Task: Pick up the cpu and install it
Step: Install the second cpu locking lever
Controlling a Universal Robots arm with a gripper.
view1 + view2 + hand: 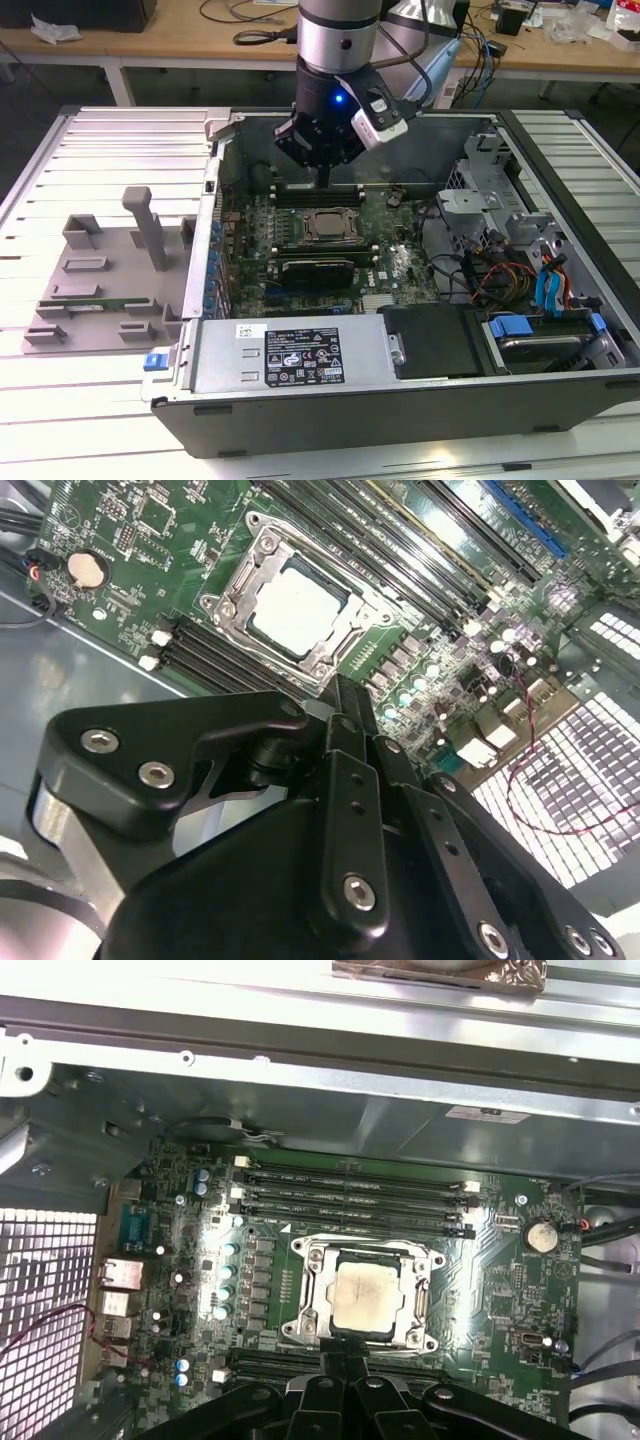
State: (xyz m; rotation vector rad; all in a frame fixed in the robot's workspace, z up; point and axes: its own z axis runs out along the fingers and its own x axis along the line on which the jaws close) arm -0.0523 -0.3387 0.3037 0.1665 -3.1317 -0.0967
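Gripper [323, 180] hangs inside the open computer case [560, 400], above the motherboard [180, 1250]. Fingers drawn together, pinching nothing. Cpu [366, 1297] sits in its socket frame [305, 1305], just beside the memory slots [350, 1195], apart from the fingertips.
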